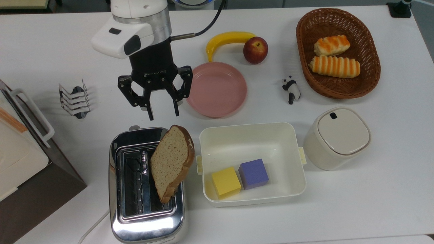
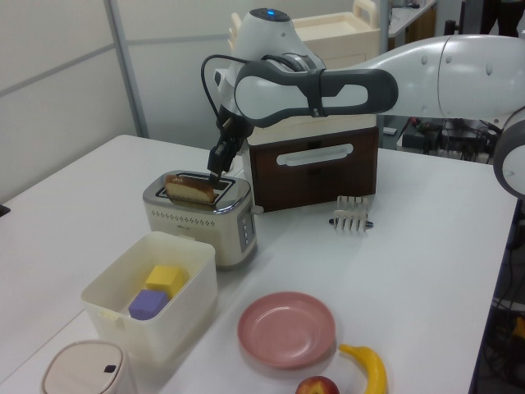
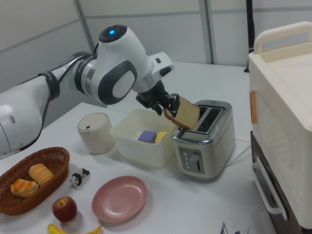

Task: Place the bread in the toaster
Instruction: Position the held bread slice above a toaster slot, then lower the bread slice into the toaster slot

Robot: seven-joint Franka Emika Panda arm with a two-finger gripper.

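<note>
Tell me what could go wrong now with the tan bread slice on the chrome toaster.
The tan bread slice leans tilted over the chrome toaster, apparently not down in a slot, so it may slide off toward the cream plastic bin. The black gripper is open above it, so nothing holds the slice.

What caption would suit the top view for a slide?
Open gripper above a bread slice leaning tilted across the chrome toaster, not seated in a slot.
</note>
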